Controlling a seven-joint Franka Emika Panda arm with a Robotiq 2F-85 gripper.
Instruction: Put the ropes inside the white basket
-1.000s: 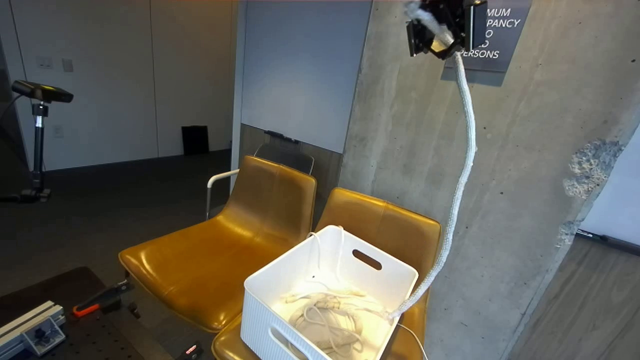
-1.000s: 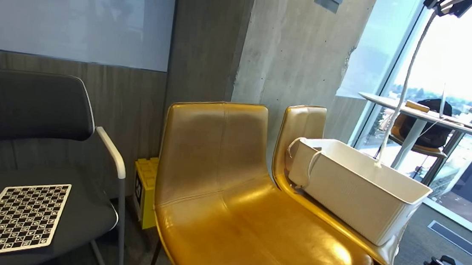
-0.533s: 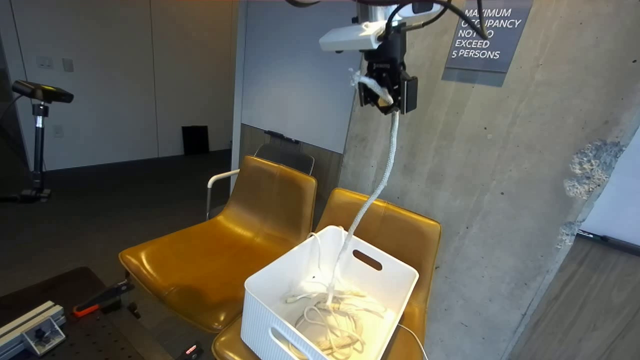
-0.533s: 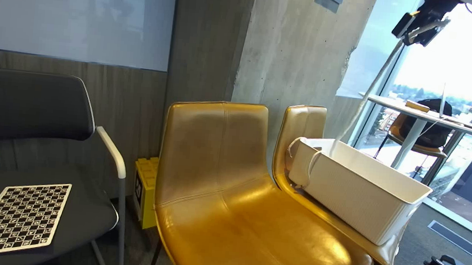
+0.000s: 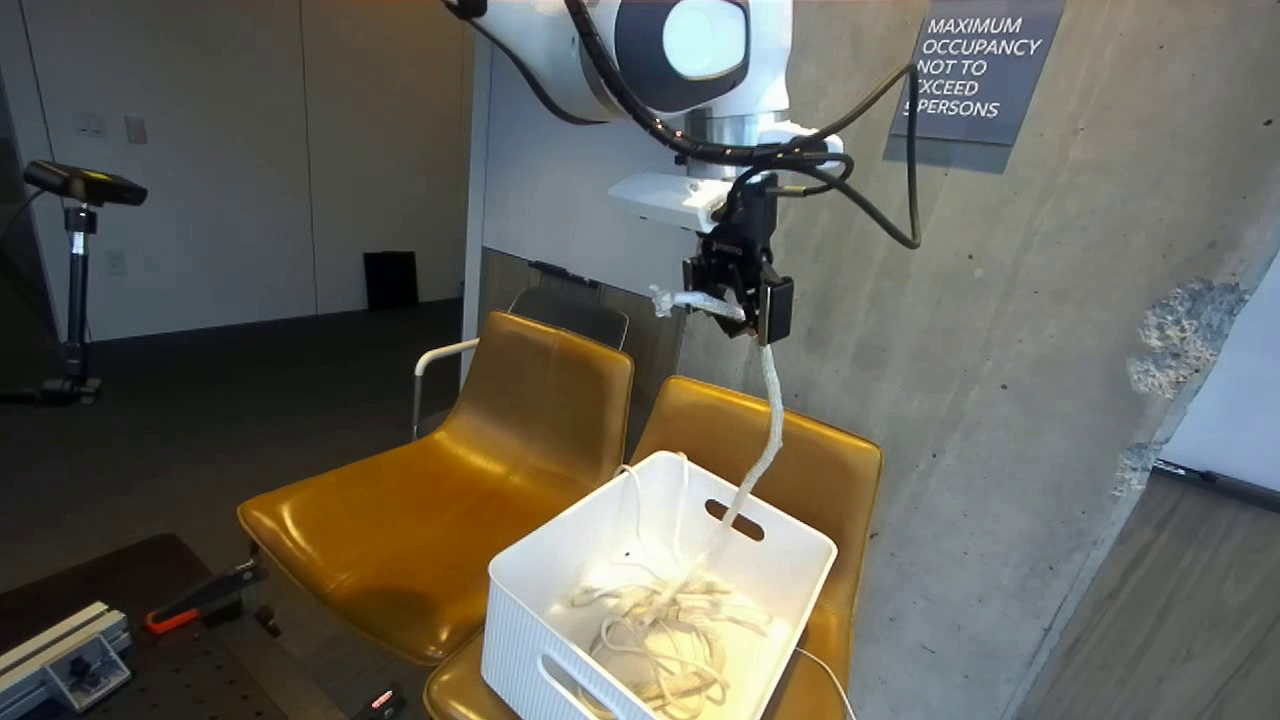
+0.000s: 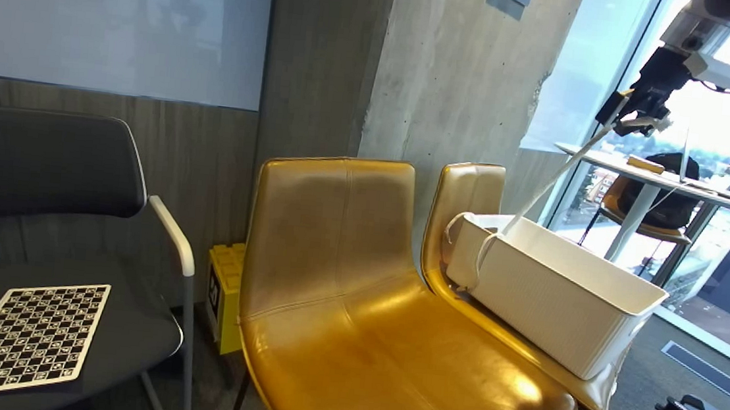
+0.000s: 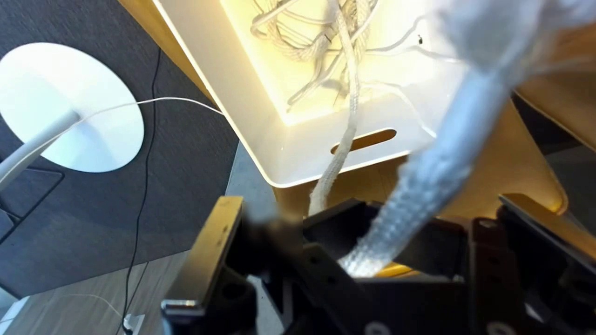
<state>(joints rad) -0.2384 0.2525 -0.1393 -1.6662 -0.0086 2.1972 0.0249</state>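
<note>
Sign (image 5: 985, 78) on concrete wall (image 5: 1000, 330): "MAXIMUM OCCUPANCY NOT TO EXCEED 5 PERSONS", cable (image 5: 913, 165) across left part.

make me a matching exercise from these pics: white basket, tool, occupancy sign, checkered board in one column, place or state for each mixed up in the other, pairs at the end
Column one
1) white basket
2) tool
3) occupancy sign
4) checkered calibration board

Column two
a) lying on the seat of a dark chair
b) standing on a tan chair
c) mounted on the concrete wall
d) closed on a rope

Right pairs
1 and b
2 and d
3 and c
4 and a
</note>
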